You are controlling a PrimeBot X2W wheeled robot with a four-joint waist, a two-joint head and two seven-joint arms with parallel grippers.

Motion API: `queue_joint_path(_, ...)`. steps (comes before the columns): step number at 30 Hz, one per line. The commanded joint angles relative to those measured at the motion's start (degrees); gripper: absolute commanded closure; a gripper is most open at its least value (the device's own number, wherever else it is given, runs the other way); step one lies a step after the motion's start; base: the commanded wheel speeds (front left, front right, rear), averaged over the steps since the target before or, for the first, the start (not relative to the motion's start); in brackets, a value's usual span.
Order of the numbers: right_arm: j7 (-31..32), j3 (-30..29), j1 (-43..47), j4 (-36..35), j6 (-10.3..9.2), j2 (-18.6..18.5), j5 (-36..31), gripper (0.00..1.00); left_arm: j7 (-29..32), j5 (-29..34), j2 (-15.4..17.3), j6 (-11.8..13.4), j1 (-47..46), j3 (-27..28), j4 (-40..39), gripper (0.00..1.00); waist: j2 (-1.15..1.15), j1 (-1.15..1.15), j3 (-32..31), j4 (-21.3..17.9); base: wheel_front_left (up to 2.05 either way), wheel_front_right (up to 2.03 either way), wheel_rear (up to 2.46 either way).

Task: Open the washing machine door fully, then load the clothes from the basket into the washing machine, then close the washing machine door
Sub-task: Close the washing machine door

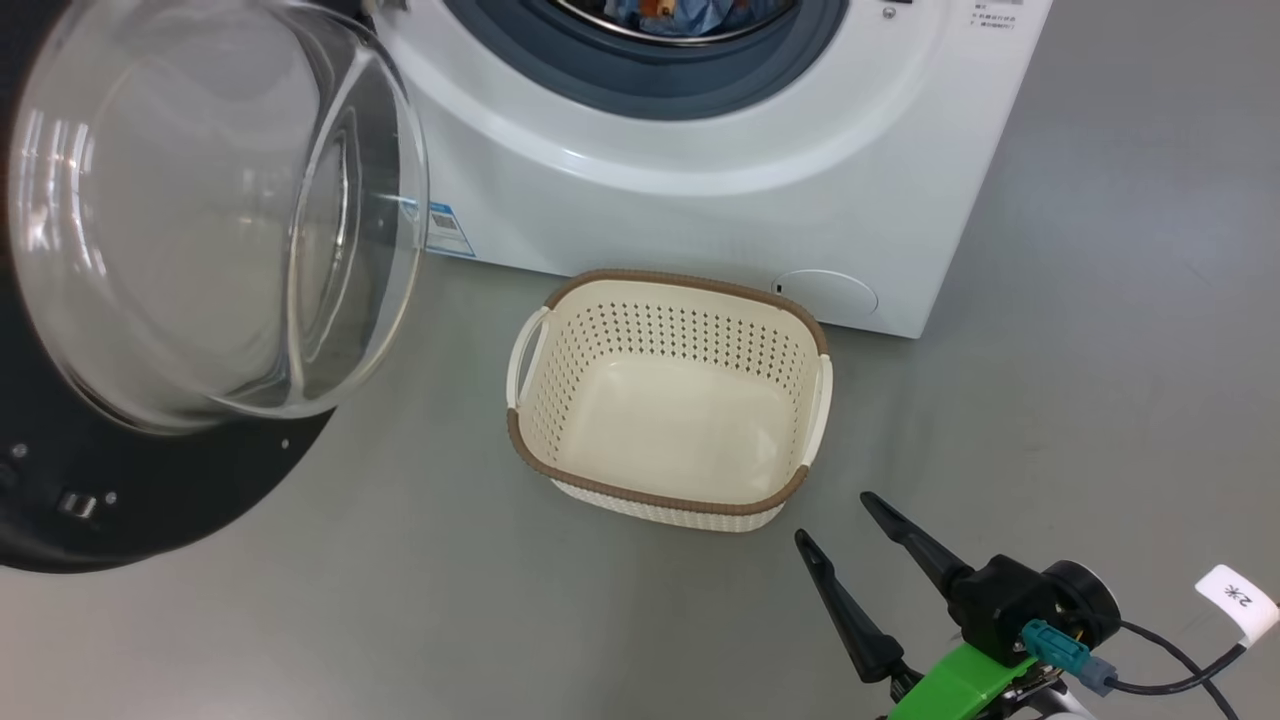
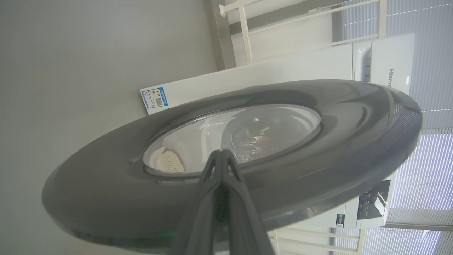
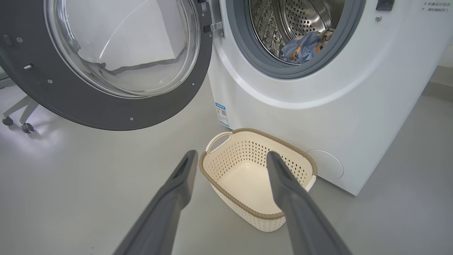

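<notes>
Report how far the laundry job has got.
Done: the washing machine door stands wide open, the basket is empty, and the clothes lie in the drum of the washing machine. In hand: the left hand, shut, points at the door's outer face, apparently to push it; contact is unclear. The right hand is open and holds nothing, beside the basket. Left: closing the door.

Grey floor (image 1: 1100, 300) — carrying the white washing machine (image 1: 720, 180) and, just before it, the empty cream basket (image 1: 560, 390) — basket upright
</notes>
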Motion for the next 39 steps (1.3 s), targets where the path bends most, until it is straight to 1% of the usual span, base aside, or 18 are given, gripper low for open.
queue_joint_path(1,-0.8,1.4,-0.9,-1.0,0.09,0.7,0.3,0.0,1.5,-0.7,2.6,-0.4,1.5,0.4,-2.4,1.0,0.0,0.0,-0.5,0.0,0.0,0.0,0.0)
queue_joint_path(7,-1.7,1.4,-1.0,0.2,0.09,1.3,0.6,0.0,4.4,-1.9,0.1,-0.3,4.8,0.2,-7.4,1.0,0.0,0.0,-1.6,0.0,0.0,0.0,0.0)
queue_joint_path(12,-2.3,1.4,-1.0,0.8,0.09,1.7,0.7,0.0,6.2,-3.0,-2.7,0.5,7.0,-0.1,-12.0,1.0,0.0,0.0,-2.1,0.0,0.0,0.0,0.0)
queue_joint_path(15,-2.7,1.4,-1.1,1.2,0.09,1.9,0.8,0.0,7.5,-3.7,-4.6,1.1,8.2,-0.6,-14.9,1.0,0.0,0.0,-2.4,-0.1,0.0,0.0,0.0)
queue_joint_path(17,-3.1,1.3,-1.1,1.6,0.09,2.2,0.9,0.0,8.9,-4.2,-6.8,1.6,9.8,-1.4,-18.2,1.0,0.0,0.0,-2.6,-0.4,0.0,0.0,0.0)
queue_joint_path(18,-3.1,1.3,-1.1,1.6,0.09,2.2,0.9,0.0,8.9,-4.2,-6.8,1.6,9.8,-1.4,-18.2,1.0,0.0,0.0,-2.6,-0.4,0.0,0.0,0.0)
queue_joint_path(28,-4.1,1.0,-1.2,2.6,0.09,2.6,1.1,0.0,13.2,-5.8,-13.9,3.8,14.9,-4.6,-29.9,1.0,0.0,0.0,-3.6,-1.7,0.0,0.0,0.0)
queue_joint_path(34,-4.4,0.9,-1.3,2.9,0.09,2.9,1.2,0.0,14.3,-6.6,-18.4,5.2,17.3,-6.8,-35.1,1.0,0.0,0.0,-4.0,-2.9,0.0,0.0,0.0)
queue_joint_path(39,-4.5,1.2,-1.5,3.0,0.09,2.9,1.1,0.0,12.8,-6.9,-21.3,6.0,18.4,-9.3,-37.3,1.0,0.0,0.0,-4.0,-4.3,0.0,0.0,0.0)
